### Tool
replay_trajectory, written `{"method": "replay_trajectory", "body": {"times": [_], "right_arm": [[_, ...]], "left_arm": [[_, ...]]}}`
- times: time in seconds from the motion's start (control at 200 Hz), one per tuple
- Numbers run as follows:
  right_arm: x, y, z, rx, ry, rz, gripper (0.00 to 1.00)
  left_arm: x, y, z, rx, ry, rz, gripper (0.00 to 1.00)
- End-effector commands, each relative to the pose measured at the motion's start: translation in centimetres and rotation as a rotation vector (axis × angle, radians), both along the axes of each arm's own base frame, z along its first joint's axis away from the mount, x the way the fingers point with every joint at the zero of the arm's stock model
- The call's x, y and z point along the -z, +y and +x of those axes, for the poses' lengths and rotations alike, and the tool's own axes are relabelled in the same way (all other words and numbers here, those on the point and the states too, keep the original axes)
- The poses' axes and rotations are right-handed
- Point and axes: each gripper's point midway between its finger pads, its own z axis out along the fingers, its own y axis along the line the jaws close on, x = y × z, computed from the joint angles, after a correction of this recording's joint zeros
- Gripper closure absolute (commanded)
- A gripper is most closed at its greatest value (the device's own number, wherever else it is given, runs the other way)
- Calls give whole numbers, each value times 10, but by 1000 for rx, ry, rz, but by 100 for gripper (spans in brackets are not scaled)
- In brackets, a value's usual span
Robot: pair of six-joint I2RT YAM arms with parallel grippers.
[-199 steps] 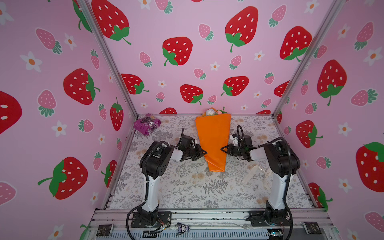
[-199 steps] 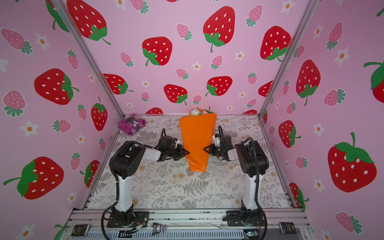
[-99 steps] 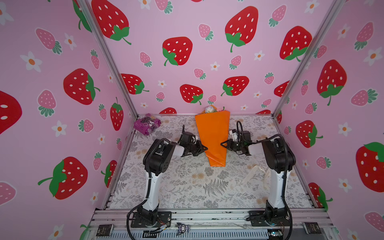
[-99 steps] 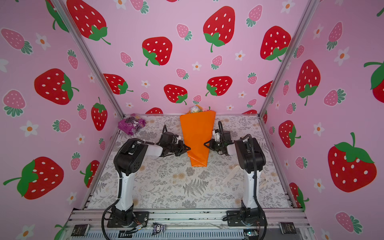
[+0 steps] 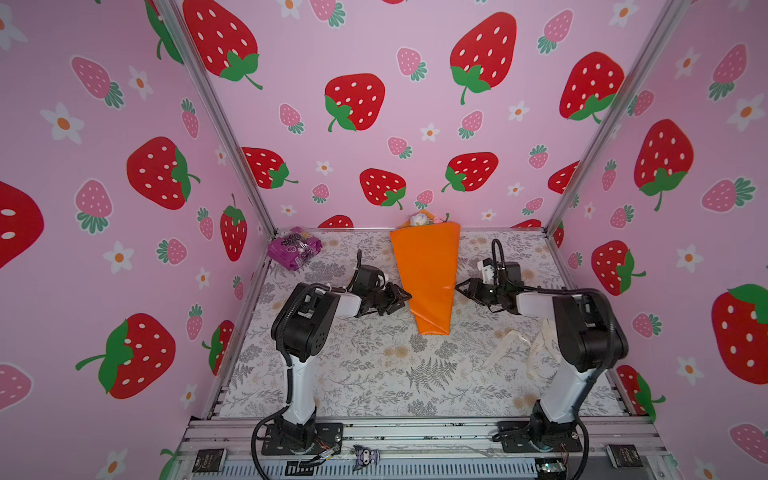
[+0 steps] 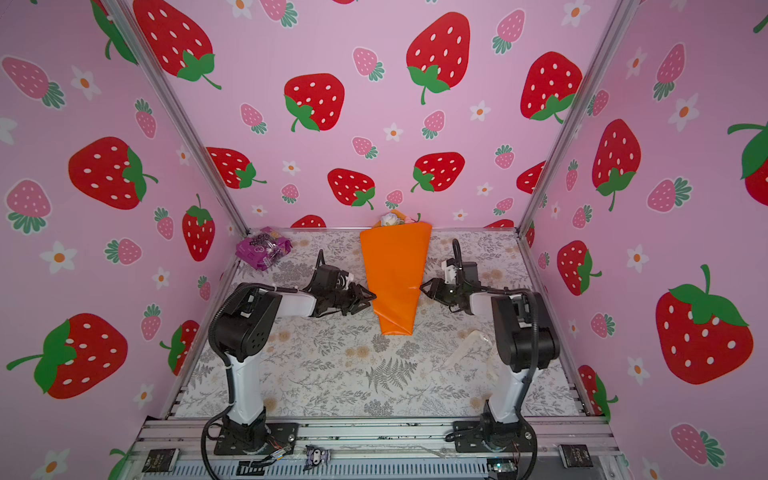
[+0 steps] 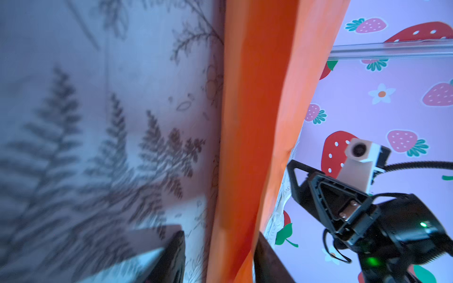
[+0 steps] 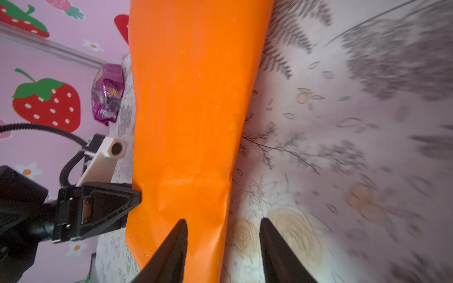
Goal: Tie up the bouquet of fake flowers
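Observation:
The bouquet of fake flowers (image 5: pixel 428 274) (image 6: pixel 395 270) lies in the middle of the table as a bright orange paper cone. Its white and pink blooms (image 5: pixel 424 219) poke out at the back wall. My left gripper (image 5: pixel 405 297) (image 6: pixel 372 297) is at the cone's left edge. In the left wrist view its jaws (image 7: pixel 220 259) stand open with the orange paper (image 7: pixel 255 122) between them. My right gripper (image 5: pixel 459 286) (image 6: pixel 424 286) is at the right edge, open (image 8: pixel 223 240), straddling the paper's edge (image 8: pixel 196 110).
A crinkly purple packet (image 5: pixel 294 248) (image 6: pixel 262 248) (image 8: pixel 107 95) lies in the back left corner. A cream ribbon (image 5: pixel 511 345) (image 6: pixel 467 349) lies loose on the floral table cover beside the right arm's base. Strawberry-print walls close in three sides.
Both grippers have gone from shut to open at the cone's edges. Before that the bouquet slid a little toward the back wall with them.

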Motion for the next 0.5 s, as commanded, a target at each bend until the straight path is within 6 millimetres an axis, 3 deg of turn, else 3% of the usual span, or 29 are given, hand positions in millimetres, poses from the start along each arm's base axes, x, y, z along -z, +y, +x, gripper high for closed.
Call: {"method": "replay_trajectory", "body": {"times": [0.0,0.14,0.265,0.375,0.495], "right_arm": [[2,-45,-27,139,38,-200,49],[-3,-104,-77,374,72,-350,49],[5,-135,-122,486,100,-405,49],[18,-136,-144,460,134,-404,49],[37,-124,-152,372,209,-400,49]], "left_arm": [[1,13,-17,-7,14,47,51],[-15,24,-43,-5,-21,64,50],[-28,36,-66,1,-65,115,50],[-38,42,-84,13,-106,165,50],[-50,45,-95,11,-158,204,51]]}}
